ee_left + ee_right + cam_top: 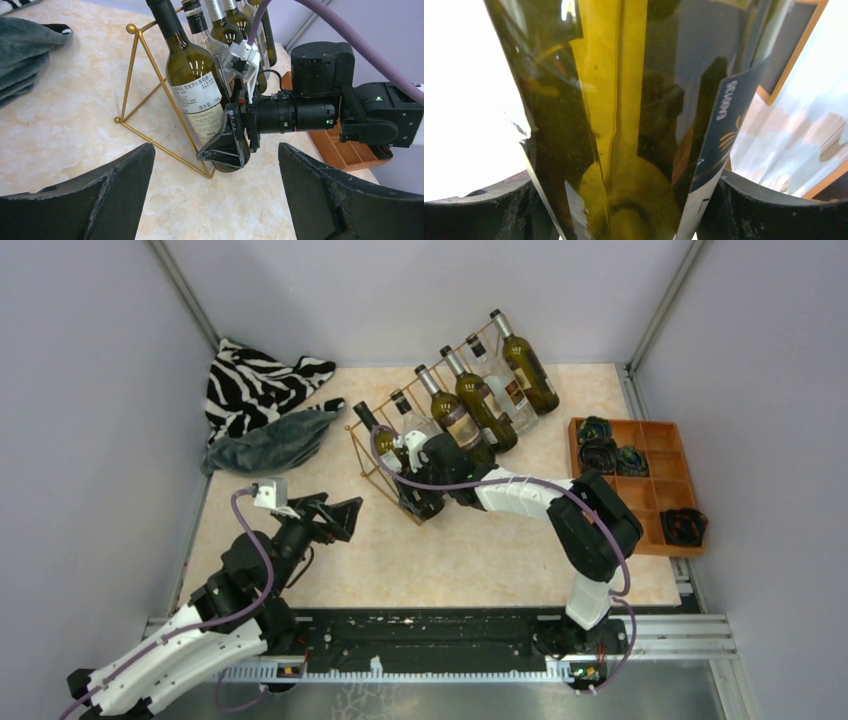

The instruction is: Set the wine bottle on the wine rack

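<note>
If the right claw point(226, 142) opens too early: my guess is the wine bottle point(192, 85) slides down the wires or rolls off the near-left end of the wine rack point(131, 29), since I can't tell whether its base is properly seated.
Wine bottle: leaning in the end cell at the rack's near-left end, neck pointing up and far, base low by the bottom wire, close to the table point(450, 560).
Rack risk: it's thin gold wire and looks light, so a sideways nudge from the arm could skid the whole thing.
Neighbour bottles point(480, 390): the next one sits just beside ours on the right, so a twist on the way out could clink glass on glass.
Grip risk: the glass is smooth, so a loose pinch might let it turn.
Right claw: partly closed, both fingers clamped on the lower body of the wine bottle, one on each side.
Left claw point(335, 512): spread wide, holding nothing, hovering over the table near and left of the rack, well clear of the bottle.
</note>
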Controlling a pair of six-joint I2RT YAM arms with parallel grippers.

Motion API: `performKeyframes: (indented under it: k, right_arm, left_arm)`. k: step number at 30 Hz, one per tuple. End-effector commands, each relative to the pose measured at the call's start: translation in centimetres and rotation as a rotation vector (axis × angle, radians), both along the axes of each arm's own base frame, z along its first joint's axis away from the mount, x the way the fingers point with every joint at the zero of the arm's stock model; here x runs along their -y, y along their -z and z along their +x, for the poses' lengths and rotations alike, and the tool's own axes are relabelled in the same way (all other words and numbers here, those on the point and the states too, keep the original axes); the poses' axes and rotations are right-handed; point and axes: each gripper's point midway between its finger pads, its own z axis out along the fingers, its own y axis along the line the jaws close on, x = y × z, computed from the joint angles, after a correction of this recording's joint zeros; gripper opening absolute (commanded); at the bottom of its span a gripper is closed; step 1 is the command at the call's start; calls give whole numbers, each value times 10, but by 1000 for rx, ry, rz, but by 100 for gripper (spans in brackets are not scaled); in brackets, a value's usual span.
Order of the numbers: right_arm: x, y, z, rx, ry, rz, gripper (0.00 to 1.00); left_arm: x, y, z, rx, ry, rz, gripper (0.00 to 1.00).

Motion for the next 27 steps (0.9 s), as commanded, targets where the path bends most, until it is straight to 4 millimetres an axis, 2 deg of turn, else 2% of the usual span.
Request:
performKeyframes:
  k: [1,11,17,19,24,27]
  right_arm:
    - [-25,-35,19,117,26,132,4]
    - [-25,-18,15,82,17,107,10]
    - [-23,-10,12,66,8,86,27]
    - [-23,-9,12,63,5,84,28]
    - [-23,-6,7,48,-8,74,42]
    - [-22,-4,3,46,-15,67,45]
  left_arm:
    - [-1,2,-1,-4,-5,-9,99]
    - [-2,1,-1,-3,-6,-11,99]
    - [-2,1,-1,-4,-6,-12,99]
    - [-2,1,-1,-3,-6,-14,99]
    - [-2,0,-2,-2,-5,-15,99]
    - [-2,-1,-1,-1,-5,-17,99]
